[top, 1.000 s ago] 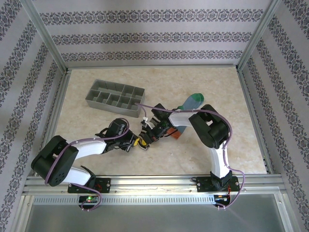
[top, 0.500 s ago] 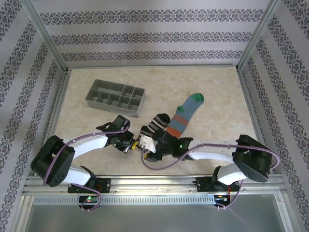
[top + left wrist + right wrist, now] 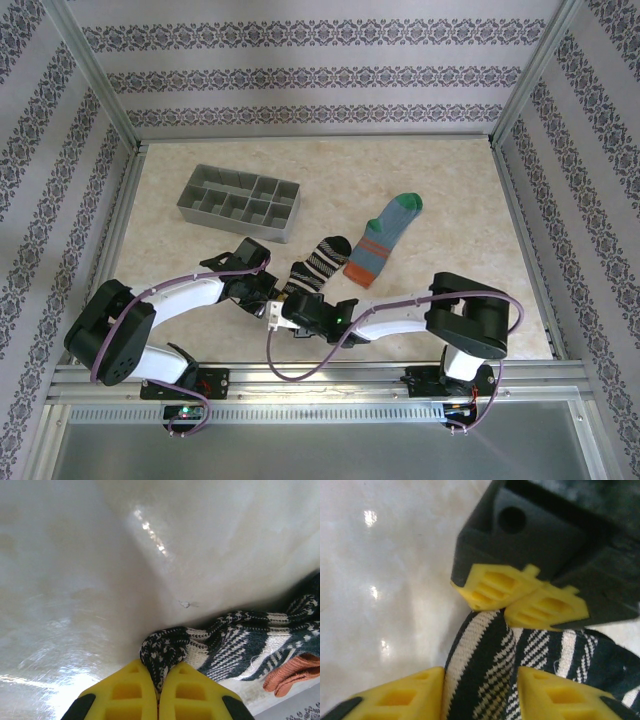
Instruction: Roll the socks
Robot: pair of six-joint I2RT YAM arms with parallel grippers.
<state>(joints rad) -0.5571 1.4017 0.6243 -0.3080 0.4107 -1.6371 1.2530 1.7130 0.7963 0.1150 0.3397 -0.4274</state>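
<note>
The left claw (image 3: pixel 159 674) is pinched shut on the cuff of the striped sock (image 3: pixel 315 262), near the middle of the surface (image 3: pixel 450 180). The right claw (image 3: pixel 481 687), over both socks a second ago, now straddles that cuff, jaws apart; whether it grips I cannot tell. The blue-grey sock (image 3: pixel 385 238), uncovered, lies just right.

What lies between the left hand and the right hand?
The striped sock: in the right wrist view its end runs from the shut left hand into the gap between the fingers of the right hand.
</note>
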